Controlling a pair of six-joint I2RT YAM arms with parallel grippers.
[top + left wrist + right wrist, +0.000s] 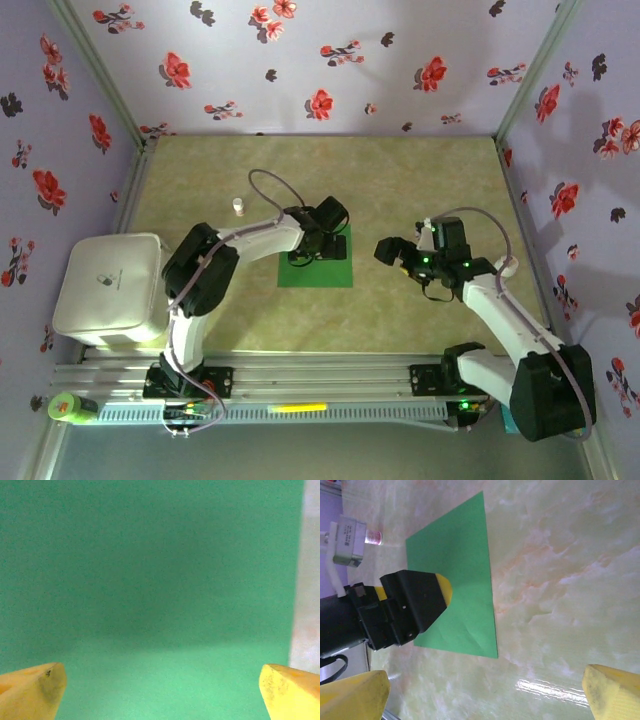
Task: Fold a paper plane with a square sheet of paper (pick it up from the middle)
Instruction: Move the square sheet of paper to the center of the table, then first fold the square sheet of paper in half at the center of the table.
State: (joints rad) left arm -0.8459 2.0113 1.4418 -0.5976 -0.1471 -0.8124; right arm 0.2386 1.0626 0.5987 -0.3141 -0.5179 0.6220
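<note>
Currently the left gripper (160,690) stands with its jaws wide apart and nothing between them. Its yellow fingertips (32,692) are low over the square sheet of paper (320,270); whether they touch it cannot be told. The right gripper (482,692) is likewise spread wide and empty, hanging above bare table (560,555) just right of the sheet. The sheet lies flat at the middle of the table: thin, matte, bright green, with clean straight edges, and its far part is hidden under the left gripper in the top view. The fingertips are blunt yellow wedges with a slightly grainy, scuffed surface, mounted on black angular housings. The tabletop is glossy, pale green-beige with marble-like veining. A small white bottle (238,206) stands upright beyond the sheet to its left, well apart from it. A white rounded box (110,288) sits at the left edge; the dark mark on its lid is too small to read.
</note>
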